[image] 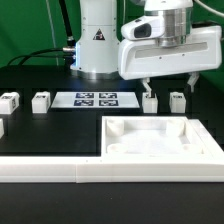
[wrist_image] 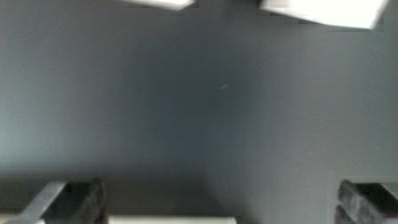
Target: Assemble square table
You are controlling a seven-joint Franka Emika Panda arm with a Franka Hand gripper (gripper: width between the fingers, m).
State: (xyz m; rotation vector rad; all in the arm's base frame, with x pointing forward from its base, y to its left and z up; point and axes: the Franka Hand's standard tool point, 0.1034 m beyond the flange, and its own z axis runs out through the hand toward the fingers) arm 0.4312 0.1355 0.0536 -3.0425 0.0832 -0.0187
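Where black board (image: 50,135) meets white rail (image: 40,171), the square table (image: 115,143) lies.

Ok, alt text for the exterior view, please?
The open end effector hangs above two white legs at the exterior view's right, beyond the square table slab. Two more legs stand at the exterior view's left, past the marker board.
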